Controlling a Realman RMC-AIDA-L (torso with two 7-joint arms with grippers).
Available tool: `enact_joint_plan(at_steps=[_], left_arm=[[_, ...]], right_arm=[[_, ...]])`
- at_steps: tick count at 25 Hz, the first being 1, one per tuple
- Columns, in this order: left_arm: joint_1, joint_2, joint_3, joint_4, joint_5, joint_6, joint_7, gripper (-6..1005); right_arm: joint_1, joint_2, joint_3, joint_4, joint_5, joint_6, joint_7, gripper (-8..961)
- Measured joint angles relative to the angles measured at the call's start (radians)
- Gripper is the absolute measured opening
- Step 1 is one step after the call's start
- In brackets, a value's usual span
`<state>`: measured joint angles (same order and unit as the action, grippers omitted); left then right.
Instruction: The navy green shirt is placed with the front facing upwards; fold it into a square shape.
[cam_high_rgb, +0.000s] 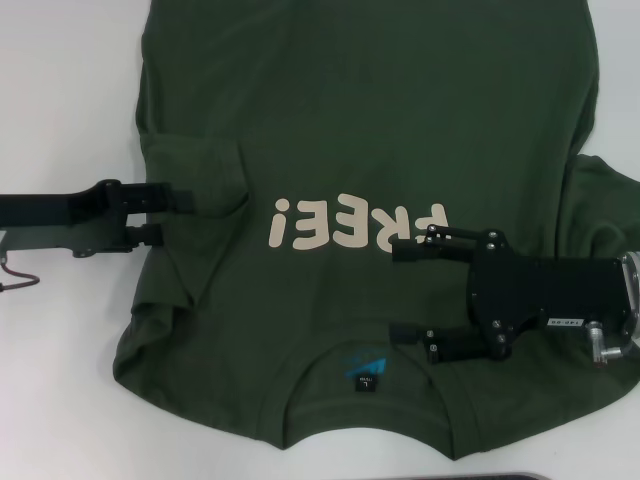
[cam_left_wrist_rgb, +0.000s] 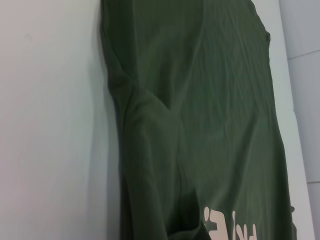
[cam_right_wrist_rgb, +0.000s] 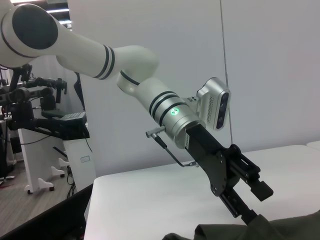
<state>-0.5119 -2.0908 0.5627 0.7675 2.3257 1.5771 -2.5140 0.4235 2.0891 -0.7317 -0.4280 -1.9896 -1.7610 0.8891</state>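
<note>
The navy green shirt (cam_high_rgb: 350, 120) lies front up on the white table, its cream "FREE!" lettering (cam_high_rgb: 355, 225) and neck tag (cam_high_rgb: 365, 375) toward me. My left gripper (cam_high_rgb: 180, 215) reaches in at the shirt's left edge, by the folded-in sleeve (cam_high_rgb: 195, 160). It is open, and one finger dips into the fabric in the right wrist view (cam_right_wrist_rgb: 256, 205). My right gripper (cam_high_rgb: 395, 292) hovers open over the chest, just right of the lettering and above the collar. The left wrist view shows the shirt (cam_left_wrist_rgb: 215, 100) and the table.
White table (cam_high_rgb: 60, 100) shows on both sides of the shirt. The right sleeve (cam_high_rgb: 605, 200) bunches behind my right gripper. A dark strip (cam_high_rgb: 500, 477) runs along the near edge. Lab stands and equipment (cam_right_wrist_rgb: 45, 115) sit beyond the table.
</note>
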Motion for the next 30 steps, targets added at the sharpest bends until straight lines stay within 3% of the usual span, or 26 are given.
enact_joint_plan(at_steps=[5, 10, 13, 20, 26, 30], left_arm=[[-0.006, -0.015, 0.021, -0.008, -0.003, 0.022, 0.004, 781], [-0.011, -0.022, 0.016, -0.004, -0.077, 0.208, 0.059, 781], [0.009, -0.01, -0.006, 0.025, -0.108, 0.249, 0.064, 781], [0.049, 0.031, -0.072, 0.032, -0.104, 0.156, 0.08, 781], [0.057, 0.04, -0.058, 0.019, -0.098, 0.195, 0.24, 782], [0.08, 0.033, -0.078, 0.023, -0.118, 0.271, 0.446, 782]], right_arm=[[-0.004, 0.0, 0.0, 0.0, 0.0, 0.0, 0.0, 856], [-0.003, 0.0, -0.002, 0.0, 0.0, 0.0, -0.001, 856], [-0.001, 0.0, -0.002, 0.0, -0.001, 0.0, -0.001, 856], [-0.003, 0.002, -0.003, 0.001, 0.0, 0.0, -0.001, 855], [-0.003, 0.002, 0.005, 0.004, 0.007, -0.016, 0.006, 855], [-0.002, 0.002, 0.009, 0.005, 0.045, -0.046, 0.074, 854]])
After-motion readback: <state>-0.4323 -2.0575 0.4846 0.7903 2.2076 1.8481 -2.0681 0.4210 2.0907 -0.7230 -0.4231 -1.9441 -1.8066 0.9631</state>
